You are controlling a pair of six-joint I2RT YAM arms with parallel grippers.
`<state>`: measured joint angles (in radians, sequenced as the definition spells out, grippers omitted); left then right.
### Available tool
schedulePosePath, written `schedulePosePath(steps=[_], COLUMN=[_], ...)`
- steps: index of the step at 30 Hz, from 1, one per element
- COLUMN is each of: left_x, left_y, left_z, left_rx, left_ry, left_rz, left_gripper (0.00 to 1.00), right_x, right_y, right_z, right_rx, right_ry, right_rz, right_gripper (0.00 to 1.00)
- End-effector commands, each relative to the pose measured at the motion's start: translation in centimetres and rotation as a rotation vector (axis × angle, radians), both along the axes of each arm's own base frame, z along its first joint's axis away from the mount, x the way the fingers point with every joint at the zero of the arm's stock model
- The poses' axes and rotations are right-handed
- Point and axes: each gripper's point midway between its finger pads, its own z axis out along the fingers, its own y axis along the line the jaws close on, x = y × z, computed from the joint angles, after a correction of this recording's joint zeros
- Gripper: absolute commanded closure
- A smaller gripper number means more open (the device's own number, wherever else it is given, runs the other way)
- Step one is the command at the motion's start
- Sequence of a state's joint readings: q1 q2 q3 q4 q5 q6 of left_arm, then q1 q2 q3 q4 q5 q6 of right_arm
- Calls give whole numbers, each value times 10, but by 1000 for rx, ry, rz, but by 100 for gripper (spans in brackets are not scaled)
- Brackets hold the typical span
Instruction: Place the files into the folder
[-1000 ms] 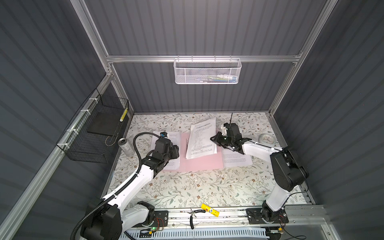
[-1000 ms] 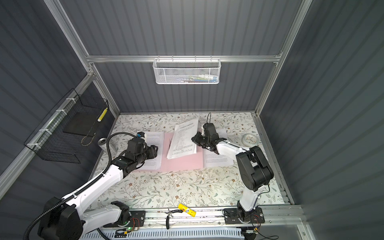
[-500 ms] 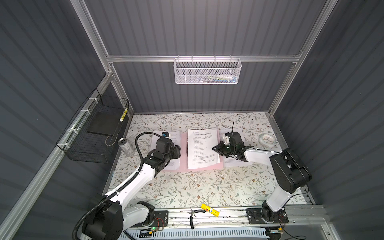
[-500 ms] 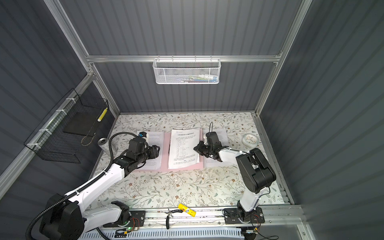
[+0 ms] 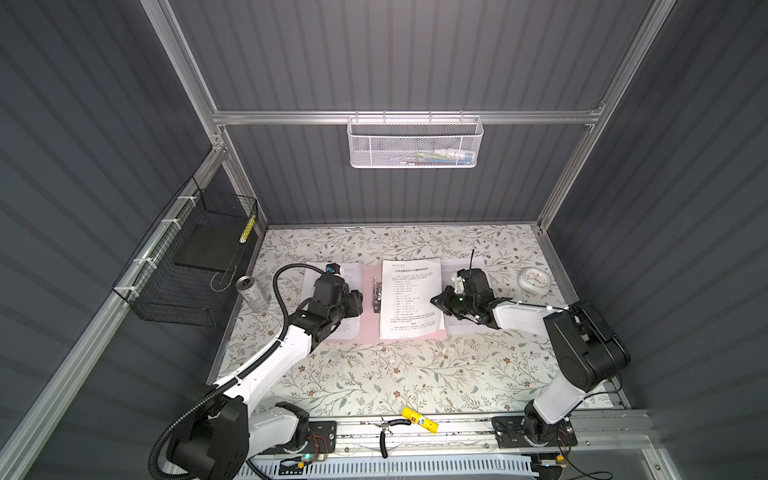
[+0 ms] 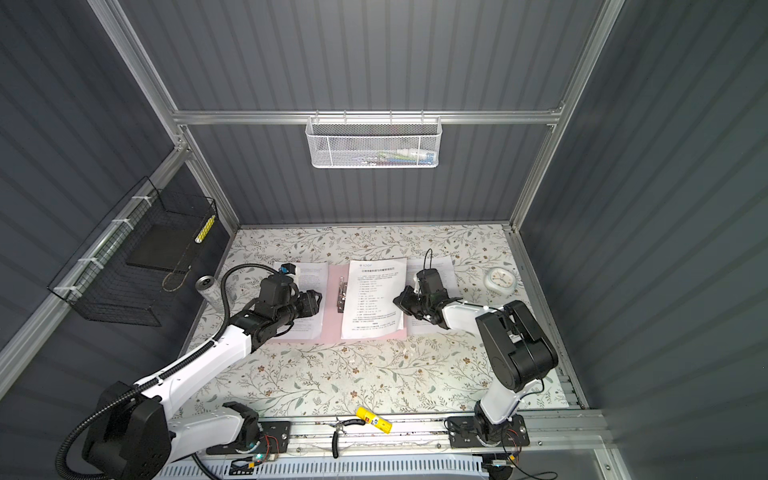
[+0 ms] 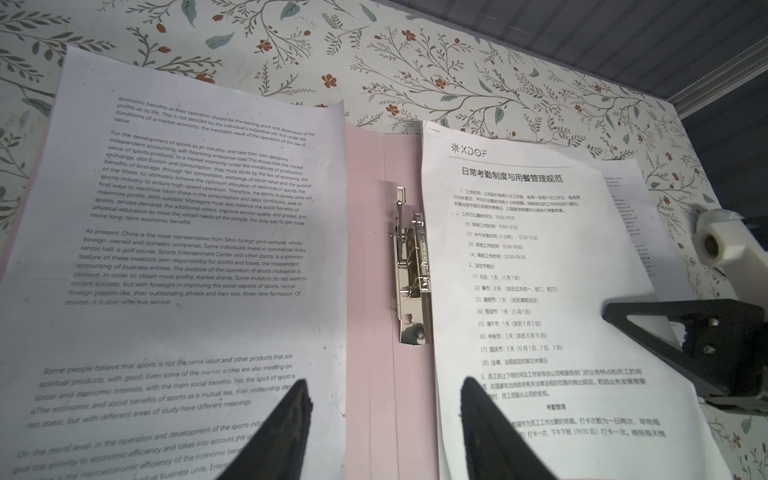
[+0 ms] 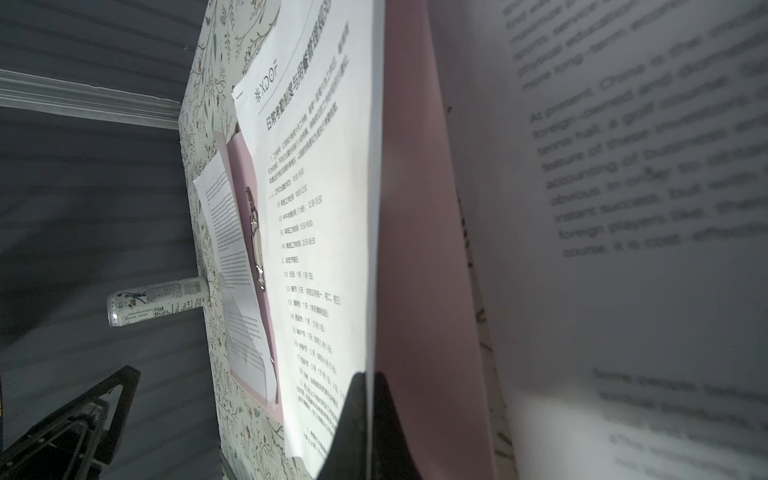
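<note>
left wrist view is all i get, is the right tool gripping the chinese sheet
observer: yes, the right wrist view shows the right tool shut on that sheet, at its edge
operator: anything left of the folder
observer: a can stands upright just left of it
operator: and far right
observer: a white clock sits there, apart from the sheet
</note>
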<state>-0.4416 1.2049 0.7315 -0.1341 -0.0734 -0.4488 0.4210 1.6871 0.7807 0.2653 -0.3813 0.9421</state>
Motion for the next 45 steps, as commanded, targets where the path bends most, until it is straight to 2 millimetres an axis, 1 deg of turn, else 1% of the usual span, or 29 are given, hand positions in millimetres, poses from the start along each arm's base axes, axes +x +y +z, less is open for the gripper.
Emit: schedulePosePath(steps=[1,4,11,16,25,29,38,45], left_x=[-1,-1,-1,0,1,2,2,2], left_y=[-1,-1,-2,-1,-2,-2,-2,-4], left_z=[-6,-6,-8,-9,-10,-10,-11,-15], left_rx=[-12,-13,-10,-5,-5,-3,-2,-9], left_ry=[20,22,26,27,32,32,33,42], left_rz=[-4,-4,-9,-7,-3,-4,-4,-6], left_gripper=[41,41,41,41,42,42,42,42], right_x=[4,5,9,10,6,3,1,2], right_y=[-1,1,16,20,25,28,22,30], right_z=[8,6,5,5,10,8,8,12], right_rx=[10,14,42,41,37,37,2,24], right_ry=[-23,-22,-11,-5,-5,-3,-14,-13], right_rz=[-11,-4,53,70,72,79,78,96], right_gripper=[100,100,100,100,100,100,100,100])
